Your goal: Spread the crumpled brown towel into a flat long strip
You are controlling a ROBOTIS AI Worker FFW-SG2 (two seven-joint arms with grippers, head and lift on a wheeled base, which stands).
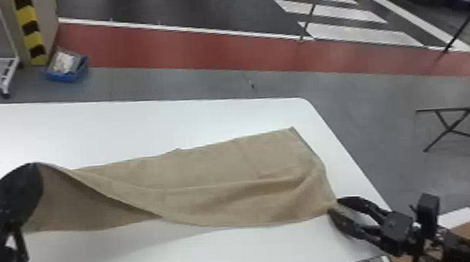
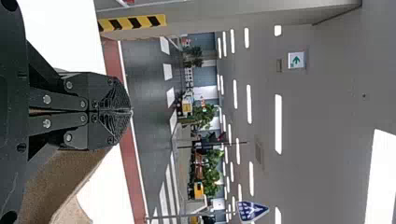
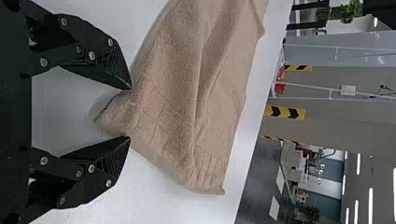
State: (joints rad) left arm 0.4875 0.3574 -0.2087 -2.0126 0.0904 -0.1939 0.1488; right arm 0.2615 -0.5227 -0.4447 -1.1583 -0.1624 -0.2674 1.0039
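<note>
head view: the towel (image 1: 229, 172) stretches across the counter (image 1: 167, 125), its right part lying down and its left end raised by the left tool (image 1: 34, 168), with a twist running diagonally between. the left tool is clenched on the raised end, its fingers pressed together. the right tool (image 1: 334, 206) stands with its fingers spread around the near right corner, which sits between them unpinched in the right wrist view.

the step in hand looks like drawing the towel out lengthwise and laying the left end down. to do it well, the right tool would best close on its corner, or press it to the counter, before any pull; otherwise the whole towel could slide left. the left tool should then draw outward along the strip's line, low and gently, turning its end so the diagonal roll opens instead of being laid in. it should let go only once that edge rests on the counter. the soft ridges near the right end probably need a light sideways tug, since lengthwise tension alone may deepen them. the strip seems mostly formed; the left end is what lags.
</note>
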